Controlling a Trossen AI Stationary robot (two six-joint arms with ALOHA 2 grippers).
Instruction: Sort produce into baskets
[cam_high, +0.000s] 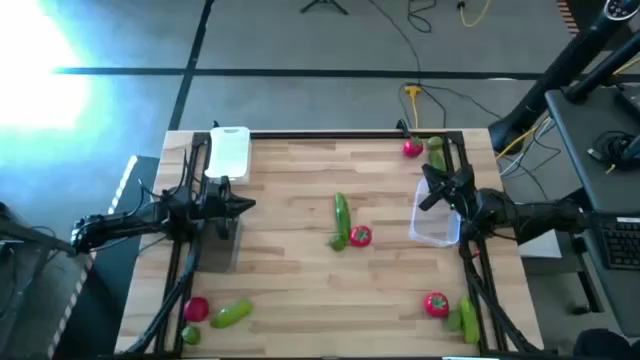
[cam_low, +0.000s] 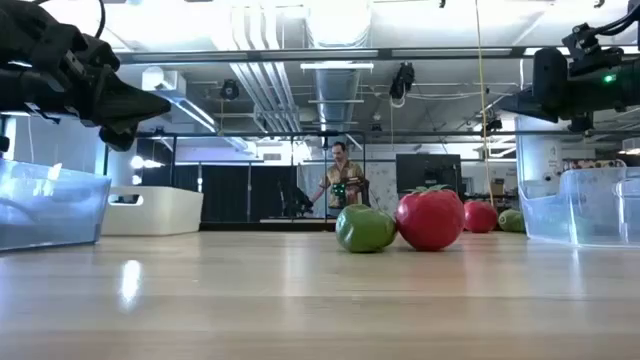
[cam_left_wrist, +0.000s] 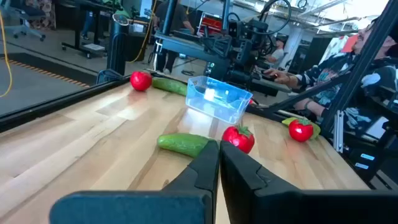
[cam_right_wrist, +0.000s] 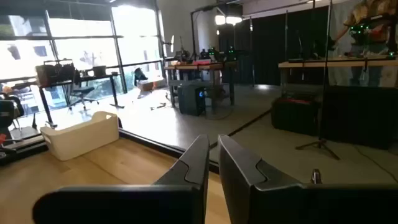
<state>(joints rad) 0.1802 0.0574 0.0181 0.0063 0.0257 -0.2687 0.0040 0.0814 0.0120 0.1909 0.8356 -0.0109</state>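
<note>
My left gripper is shut and empty, above the table's left side, fingers pointing toward the table's right; its tips show in its wrist view. My right gripper is shut and empty above the clear tub at the right, and also shows in its own wrist view. A long green cucumber and a red tomato lie at the table's middle. A white tray stands at the far left. A second clear tub stands under my left arm.
A tomato and a green item lie at the far right. A tomato and cucumber lie near right. A tomato, cucumber and lime lie near left. A person stands beyond the table.
</note>
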